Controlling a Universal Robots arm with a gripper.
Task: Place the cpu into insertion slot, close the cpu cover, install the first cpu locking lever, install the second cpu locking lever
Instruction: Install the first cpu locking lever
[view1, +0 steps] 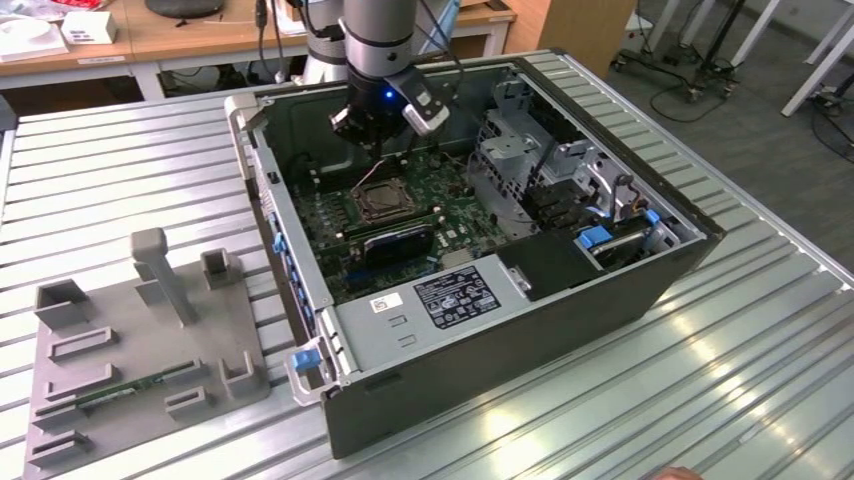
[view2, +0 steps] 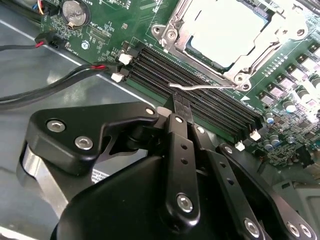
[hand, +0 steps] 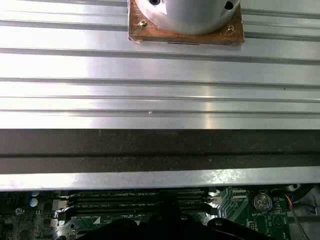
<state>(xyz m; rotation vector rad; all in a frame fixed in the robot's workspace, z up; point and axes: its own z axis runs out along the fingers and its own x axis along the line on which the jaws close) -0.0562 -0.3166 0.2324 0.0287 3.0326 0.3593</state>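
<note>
The open computer case (view1: 467, 250) lies on its side on a ribbed metal table (view1: 120, 180), with the green motherboard (view1: 387, 215) exposed inside. The arm reaches down into the far part of the case, and the gripper (view1: 380, 140) hangs just beyond the insertion slot (view1: 378, 200), close above the board.

In the second wrist view the gripper (view2: 181, 107) shows its black fingers (view2: 180, 150) drawn narrow together, the tips over the black memory slots (view2: 200, 100) beside the socket. Nothing is pinched between them. A thin silvery locking lever (view2: 200, 87) sticks out from the corner of the socket over the memory slots, just past the fingertips.

The cpu (view2: 227, 32) sits inside the insertion slot (view2: 172, 27), its pale metal top showing through the window of the cpu cover (view2: 280, 35), which lies flat down over it.

On the exterior view's left, a grey fixture plate (view1: 134, 350) with upright blocks stands on the table, close beside the case. A blue latch (view1: 310, 358) sits at the near corner of the case.

The first wrist view shows the memory slots (hand: 135, 200) below the dark wall of the case (hand: 160, 150).
</note>
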